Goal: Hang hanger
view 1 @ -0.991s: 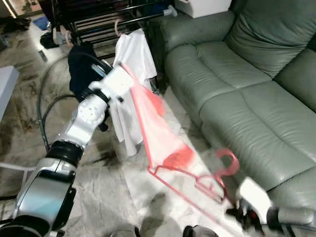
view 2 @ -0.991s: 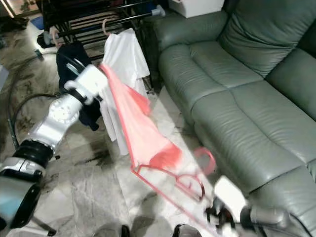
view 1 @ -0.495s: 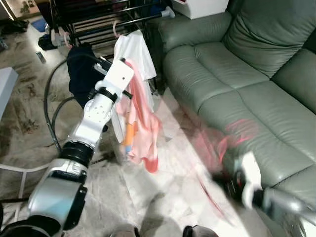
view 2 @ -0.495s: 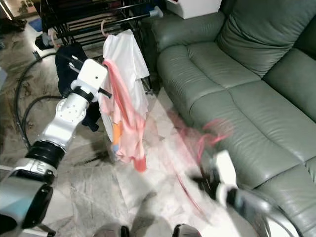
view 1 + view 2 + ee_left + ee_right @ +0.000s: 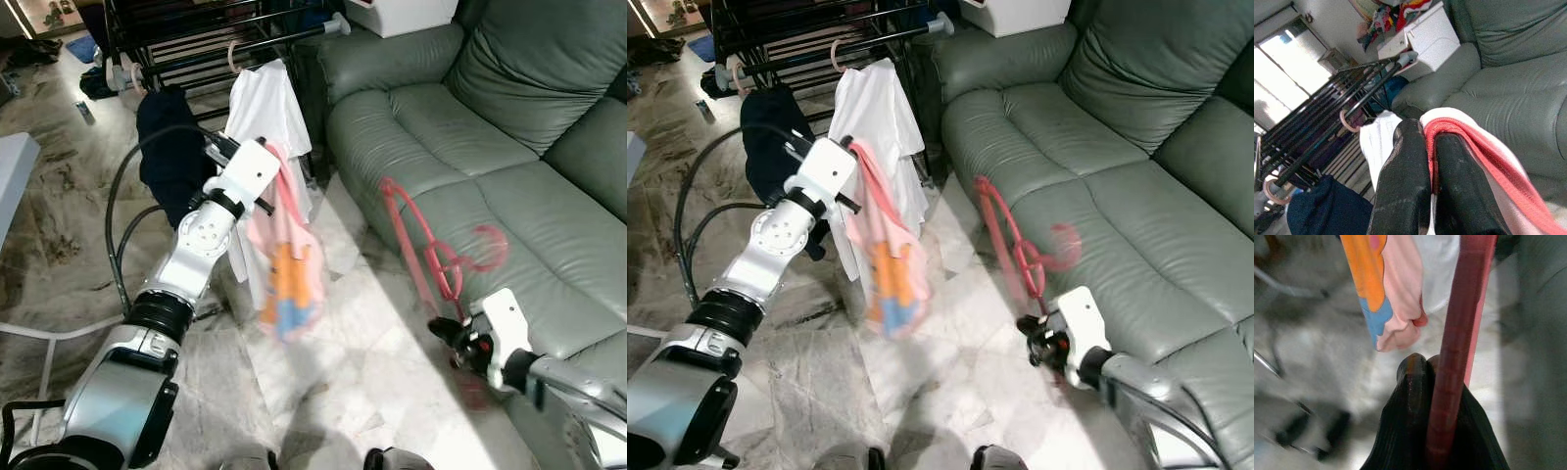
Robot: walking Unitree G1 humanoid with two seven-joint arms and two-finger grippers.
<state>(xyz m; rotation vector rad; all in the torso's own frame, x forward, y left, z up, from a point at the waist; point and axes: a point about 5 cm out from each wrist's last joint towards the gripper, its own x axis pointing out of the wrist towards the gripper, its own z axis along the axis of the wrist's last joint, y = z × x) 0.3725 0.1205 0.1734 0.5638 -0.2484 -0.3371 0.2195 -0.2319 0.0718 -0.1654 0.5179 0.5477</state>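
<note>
My right gripper (image 5: pixel 453 338) is shut on a red plastic hanger (image 5: pixel 432 257), which stands tilted in front of the green sofa with its hook (image 5: pixel 487 247) toward the seat; the same hanger (image 5: pixel 1459 328) runs between the black fingers (image 5: pixel 1413 396) in the right wrist view. Out ahead, my left gripper (image 5: pixel 277 157) is shut on the collar of a pink garment (image 5: pixel 286 259) with an orange and blue print, which hangs loose below it. In the left wrist view the pink garment (image 5: pixel 1474 142) is pinched between the fingers (image 5: pixel 1408 161). The black drying rack (image 5: pixel 211 39) stands behind.
A white shirt (image 5: pixel 265 103) and a dark blue garment (image 5: pixel 167 137) hang from the rack. The green sofa (image 5: pixel 490 147) fills the right side, with a white box (image 5: pixel 402 14) behind its arm. A black cable (image 5: pixel 116 211) loops over the marble floor at left.
The hanger has come out of the pink garment and swung up to stand in front of the sofa. The garment now hangs limp from my left gripper, which has lowered slightly.
</note>
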